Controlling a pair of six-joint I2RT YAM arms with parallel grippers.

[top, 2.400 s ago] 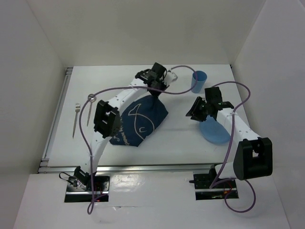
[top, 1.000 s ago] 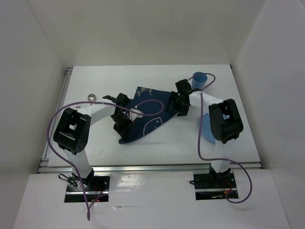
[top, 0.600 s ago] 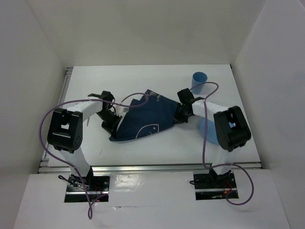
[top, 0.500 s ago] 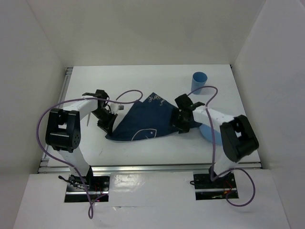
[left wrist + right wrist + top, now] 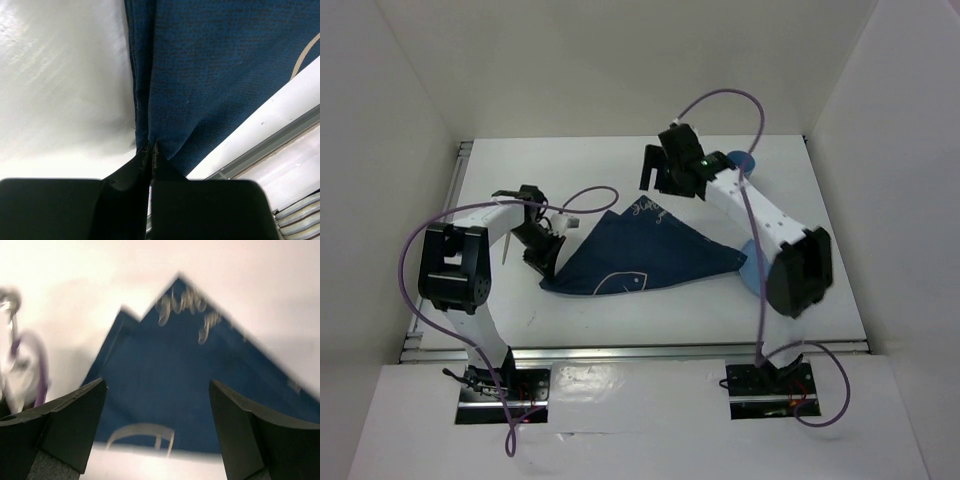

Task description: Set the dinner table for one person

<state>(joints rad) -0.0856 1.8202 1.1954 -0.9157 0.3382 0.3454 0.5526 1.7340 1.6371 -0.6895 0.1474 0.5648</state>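
At the placemat's left corner, the left gripper [image 5: 150,149] had its fingers pressed together on a pinched fold of the navy placemat [image 5: 640,255], low against the dinner table [image 5: 520,170]. The white tabletop lay beneath the cloth and reached well beyond it on every side, with a thin metal rail [image 5: 432,250] along its edge far to the placemat's left. The placemat lay spread in a rough triangle, its long edge toward the arms' bases, a white drawing near that edge and white lettering at its far tip. Above and just beyond that far tip hung the right gripper [image 5: 157,384], fingers spread wide and holding nothing; its own blurred view framed the cloth's peak between them. Right of the placemat and farther back, a blue cup [image 5: 744,160] stood partly hidden behind the right arm [image 5: 760,215]. A blue plate [image 5: 754,272] lay just beside the placemat's right corner, mostly covered by that arm; whether the two touched could not be told.
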